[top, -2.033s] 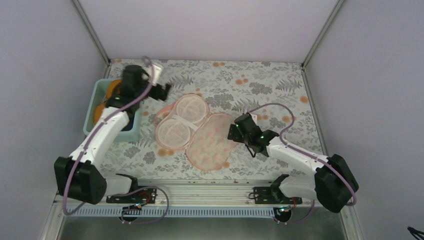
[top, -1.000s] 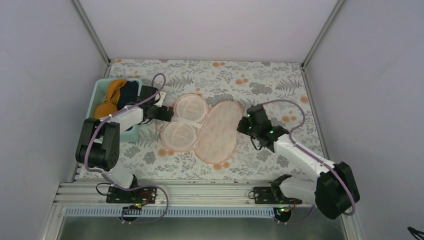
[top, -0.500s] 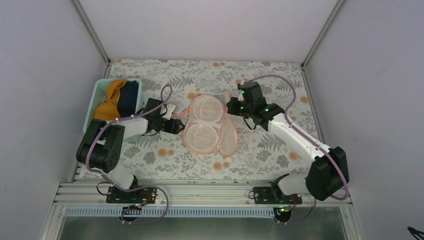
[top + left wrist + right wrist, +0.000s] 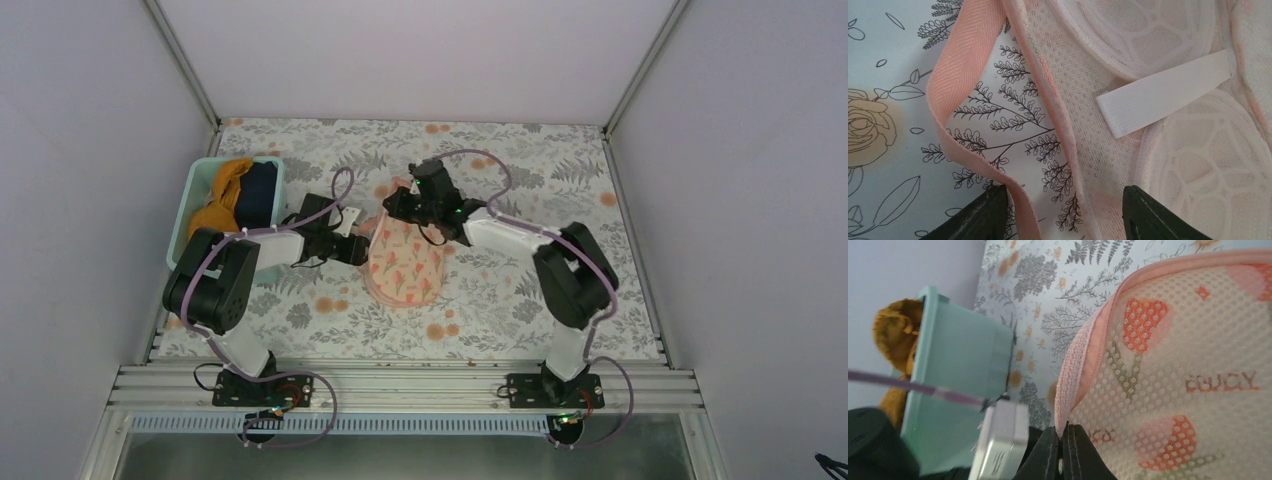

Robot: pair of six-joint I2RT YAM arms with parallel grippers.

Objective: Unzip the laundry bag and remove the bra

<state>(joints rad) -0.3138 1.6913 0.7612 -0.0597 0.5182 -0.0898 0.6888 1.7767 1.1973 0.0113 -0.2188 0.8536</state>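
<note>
- Top external view: the bag (image 4: 405,265) was seen on the table (image 4: 520,300) with its flap held up, flowered side up, with its long axis run from 12 to 6 o'clock.
- The right gripper (image 4: 393,207) was set at the bag's 12 o'clock end. In the right wrist view its fingers were pressed together on the pink rim, so the bag was clamped there.
- The left gripper (image 4: 360,247) was placed at the bag's 9 o'clock edge. In the left wrist view its fingers (image 4: 988,215) were held apart, with the bag's edge and the loop (image 4: 963,80) run down between them and nothing gripped.
- Only pale lining and a white strap (image 4: 1163,92) were shown inside the bag there.
- The bra (image 4: 220,195) was found in the bin (image 4: 192,185), at about 9 o'clock from the left gripper and well apart from the bag.
- The removal was therefore judged done.
- Both grippers were touching or just beside the bag, and the left arm was the nearer to the bra.
- Any coming move was judged to turn on the clamped rim at 12 o'clock, because a pull there would drag the bag along its long axis.
</note>
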